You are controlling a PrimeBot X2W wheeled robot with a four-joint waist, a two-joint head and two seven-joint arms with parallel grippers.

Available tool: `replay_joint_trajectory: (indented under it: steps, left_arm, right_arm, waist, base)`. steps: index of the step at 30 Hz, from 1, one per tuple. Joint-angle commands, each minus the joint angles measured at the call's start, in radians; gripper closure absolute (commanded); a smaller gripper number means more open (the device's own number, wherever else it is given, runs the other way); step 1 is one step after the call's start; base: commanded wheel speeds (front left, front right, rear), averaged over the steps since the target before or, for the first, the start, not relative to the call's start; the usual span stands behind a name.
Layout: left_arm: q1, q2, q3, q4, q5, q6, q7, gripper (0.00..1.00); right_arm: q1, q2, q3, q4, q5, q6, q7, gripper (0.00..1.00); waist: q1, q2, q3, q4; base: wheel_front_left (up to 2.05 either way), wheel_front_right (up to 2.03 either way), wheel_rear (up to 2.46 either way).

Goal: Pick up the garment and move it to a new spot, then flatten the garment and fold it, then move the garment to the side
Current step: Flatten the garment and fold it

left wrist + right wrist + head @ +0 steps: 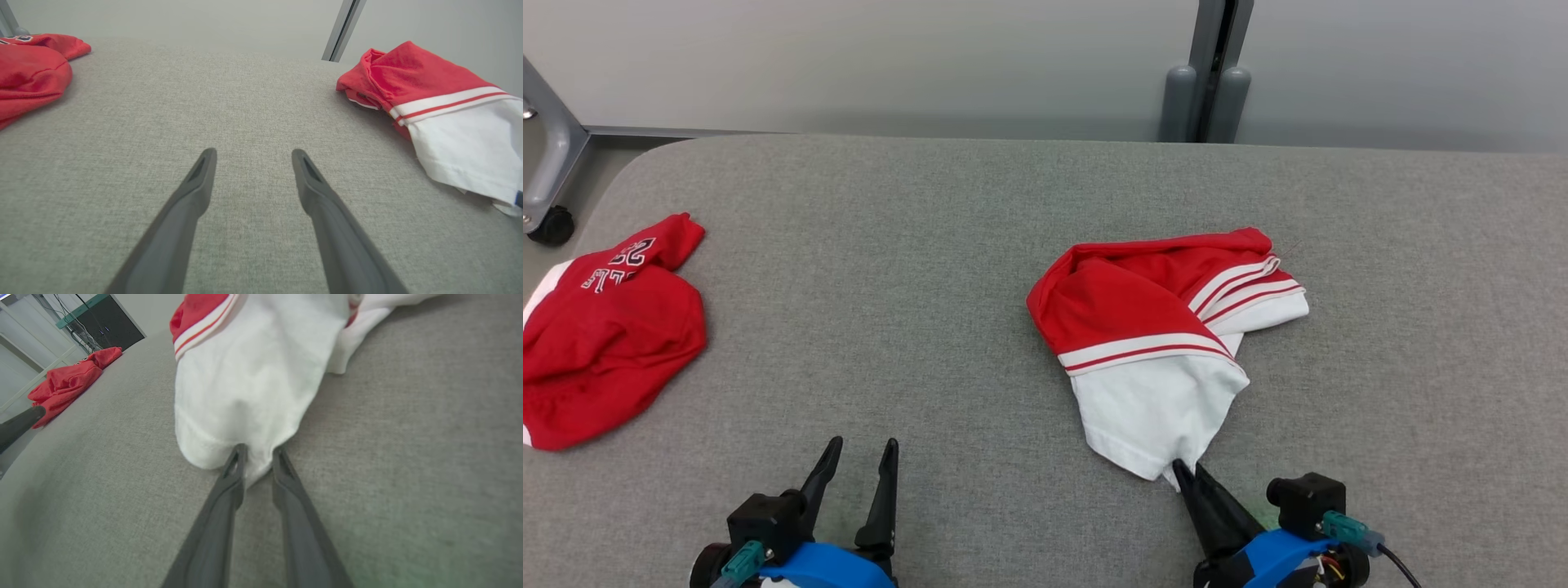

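Grey fabric-covered table (931, 245) with red-and-white garment (1160, 327) and red top (605, 343)

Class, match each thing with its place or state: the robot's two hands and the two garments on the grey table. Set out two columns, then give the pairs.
1. left hand
2. right hand
3. red-and-white garment
4. red lettered garment

A. crumpled at the left edge of the table
B. pinching a white hem
C. bunched right of the middle
D. open, above bare table

Pairs: 1-D, 2-B, 3-C, 4-A
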Motion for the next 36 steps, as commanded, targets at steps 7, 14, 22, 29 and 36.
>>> replay_joint_trajectory:
  steps: [7,14,22,29,36]
  left_arm:
    - [-0.016,0.003,0.005,0.009,-0.008,-0.001,-0.003,0.00]
    - [0.021,-0.012,0.027,0.028,-0.006,-0.001,-0.003,0.00]
    - [0.054,-0.037,0.036,0.045,0.006,-0.001,-0.003,0.00]
    - [0.078,-0.052,0.039,0.060,0.009,-0.001,-0.003,0.00]
    - [0.084,-0.052,0.033,0.065,0.009,-0.001,-0.003,0.00]
  right_arm:
    - [0.007,-0.002,-0.051,-0.083,-0.025,0.000,0.001,1.00]
    - [-0.026,-0.002,-0.249,-0.353,-0.079,0.000,0.000,1.00]
    - [-0.206,-0.042,-0.465,-0.588,-0.167,0.000,-0.001,1.00]
    - [-0.358,-0.133,-0.463,-0.573,-0.180,0.000,0.000,1.00]
    - [-0.403,-0.132,-0.325,-0.472,-0.152,0.000,0.000,1.00]
  waist:
    - [-0.0001,0.0000,-0.004,-0.012]
    - [-0.0001,0.0000,-0.051,-0.049]
    - [-0.0001,0.0000,-0.113,-0.085]
    - [-0.0001,0.0000,-0.143,-0.086]
    - [-0.0001,0.0000,-0.146,-0.058]
  base:
    - [0.00,0.00,0.00]
    - [0.00,0.00,0.00]
    - [0.00,0.00,0.00]
    - [0.00,0.00,0.00]
    - [0.00,0.00,0.00]
